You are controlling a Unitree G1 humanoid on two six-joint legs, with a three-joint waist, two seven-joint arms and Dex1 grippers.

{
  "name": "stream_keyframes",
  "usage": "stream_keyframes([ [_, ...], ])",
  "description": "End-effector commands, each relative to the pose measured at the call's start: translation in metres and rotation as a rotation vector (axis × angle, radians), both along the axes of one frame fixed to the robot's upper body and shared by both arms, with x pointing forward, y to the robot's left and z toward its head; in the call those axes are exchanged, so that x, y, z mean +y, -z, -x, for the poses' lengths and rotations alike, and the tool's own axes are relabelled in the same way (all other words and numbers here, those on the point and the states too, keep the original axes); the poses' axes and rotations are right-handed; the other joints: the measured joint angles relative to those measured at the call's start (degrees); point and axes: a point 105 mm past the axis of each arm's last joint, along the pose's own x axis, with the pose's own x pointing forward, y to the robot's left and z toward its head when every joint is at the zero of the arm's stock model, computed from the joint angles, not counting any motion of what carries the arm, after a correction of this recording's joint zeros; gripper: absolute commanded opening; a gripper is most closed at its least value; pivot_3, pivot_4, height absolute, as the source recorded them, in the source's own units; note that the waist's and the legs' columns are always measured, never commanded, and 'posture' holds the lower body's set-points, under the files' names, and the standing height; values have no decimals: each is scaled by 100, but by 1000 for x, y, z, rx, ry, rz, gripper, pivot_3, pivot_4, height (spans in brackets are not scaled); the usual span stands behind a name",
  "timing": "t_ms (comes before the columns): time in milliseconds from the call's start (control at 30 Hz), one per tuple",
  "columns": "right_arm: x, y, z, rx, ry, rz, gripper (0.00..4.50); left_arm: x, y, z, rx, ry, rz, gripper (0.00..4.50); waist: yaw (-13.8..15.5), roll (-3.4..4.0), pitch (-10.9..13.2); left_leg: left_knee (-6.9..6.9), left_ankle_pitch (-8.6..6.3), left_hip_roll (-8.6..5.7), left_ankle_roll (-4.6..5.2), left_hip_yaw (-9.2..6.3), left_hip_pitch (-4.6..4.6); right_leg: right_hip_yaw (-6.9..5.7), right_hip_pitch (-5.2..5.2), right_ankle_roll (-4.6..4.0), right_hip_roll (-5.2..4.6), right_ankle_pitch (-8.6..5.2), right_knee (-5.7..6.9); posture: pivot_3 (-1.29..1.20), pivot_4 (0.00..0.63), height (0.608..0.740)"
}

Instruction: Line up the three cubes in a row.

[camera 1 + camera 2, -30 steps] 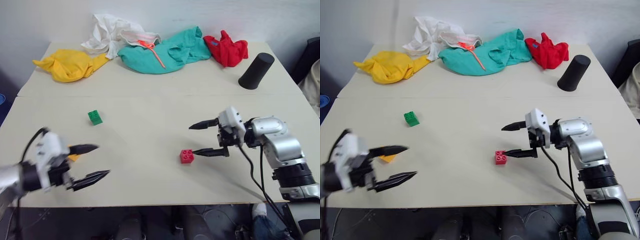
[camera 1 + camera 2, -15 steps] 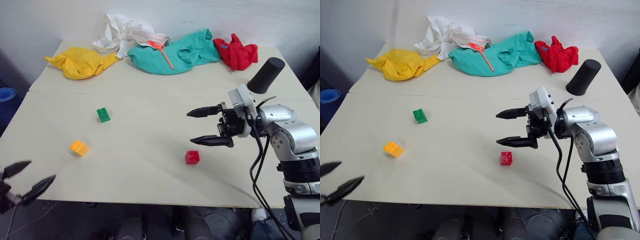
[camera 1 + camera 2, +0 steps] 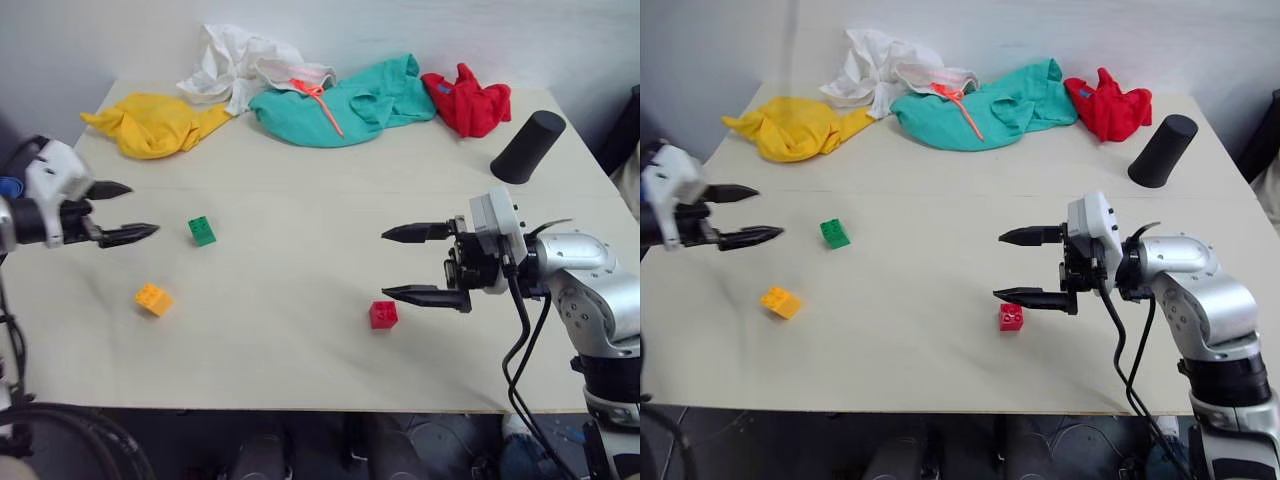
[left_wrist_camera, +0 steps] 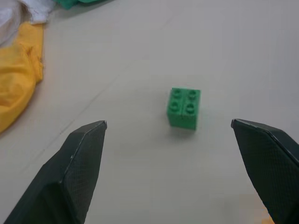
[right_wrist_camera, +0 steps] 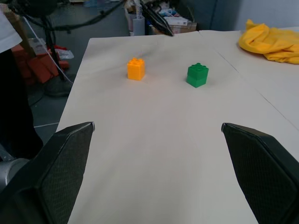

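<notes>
A: Where do the three cubes sit?

B: All on the desk (image 3: 300,340), none in a row yet. The green cube (image 3: 201,231) is at the left, the orange cube (image 3: 153,299) nearer the front edge just below it, and the red cube (image 3: 383,314) well apart to the right.

A: And the hands?

B: Both spread wide, holding nothing. The left hand (image 3: 128,211) hangs beside the green cube, which sits between its fingers in the wrist view. The right hand (image 3: 415,264) hovers just above and behind the red cube, pointing left across the desk.

A: What could go wrong?

B: I'd say the cubes are small and light, so a fingertip coming in low could knock one sideways instead of gripping it. The green cube lies nearly square to the left hand's fingers, but closing on its corners could spin it or squirt it out. The orange cube is near the front edge, so a clumsy push might send it off.

A: Anything in the way?

B: Not much. The yellow cloth (image 3: 150,123), white cloth (image 3: 232,65), teal cloth (image 3: 340,100) and red cloth (image 3: 465,100) lie along the back, and a black cylinder (image 3: 527,146) stands at the back right, all away from the cubes. The middle of the desk is open for a row.
</notes>
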Motion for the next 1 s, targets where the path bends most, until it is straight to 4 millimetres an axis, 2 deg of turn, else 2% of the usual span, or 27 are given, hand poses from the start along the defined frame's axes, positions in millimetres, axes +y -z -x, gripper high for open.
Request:
stream_keyframes([
  [33, 0, -11, 13, -52, 29, -23, 4470, 1, 11, -17, 44, 5, -54, 4500, -18, -8, 1, 3, -2, -1, 4, 4, -1, -9, -1, 2, -2, 1, -3, 0, 150, 740],
  [300, -6, -13, 21, -68, 122, -27, 4470, -34, 28, -49, 78, 43, -58, 4500, 25, -19, 2, 9, -3, 1, 6, 1, 0, -16, 1, 4, -12, 2, -1, 0, 150, 740],
  [433, -7, -16, 22, -83, 142, -26, 4470, -48, 41, -55, 123, 67, -77, 4500, 25, -23, 1, 11, -3, -1, 11, -1, -2, -17, 2, 7, -15, 4, -2, 0, 150, 740],
  [533, -6, -17, 23, -89, 152, -27, 4500, -49, 52, -57, 151, 47, -117, 3902, 2, -24, 1, 10, -3, 1, 10, -2, -1, -19, 2, 8, -13, 4, -1, 0, 150, 740],
  [633, -7, -18, 23, -94, 158, -26, 4500, -49, 59, -58, 175, 33, -135, 3020, 2, -25, 2, 10, -3, 3, 10, -2, 0, -18, 2, 7, -13, 4, -1, 0, 150, 740],
  [800, -8, -18, 22, -94, 170, -28, 4500, -50, 54, -56, 186, 51, -121, 1507, 12, -25, 2, 12, -3, 0, 11, -3, -1, -19, 2, 7, -16, 4, 0, 0, 150, 740],
  [900, -8, -16, 20, -94, 167, -20, 4500, -51, 48, -54, 182, 75, -99, 1523, 11, -25, 2, 12, -3, 1, 11, -4, -1, -20, 2, 7, -15, 4, 0, 0, 150, 740],
  [1000, -8, -13, 20, -85, 158, -5, 4500, -61, 39, -49, 183, 171, -58, 1523, 11, -25, 2, 12, -3, 1, 11, -4, -1, -21, 2, 8, -15, 4, 0, 0, 150, 740],
])
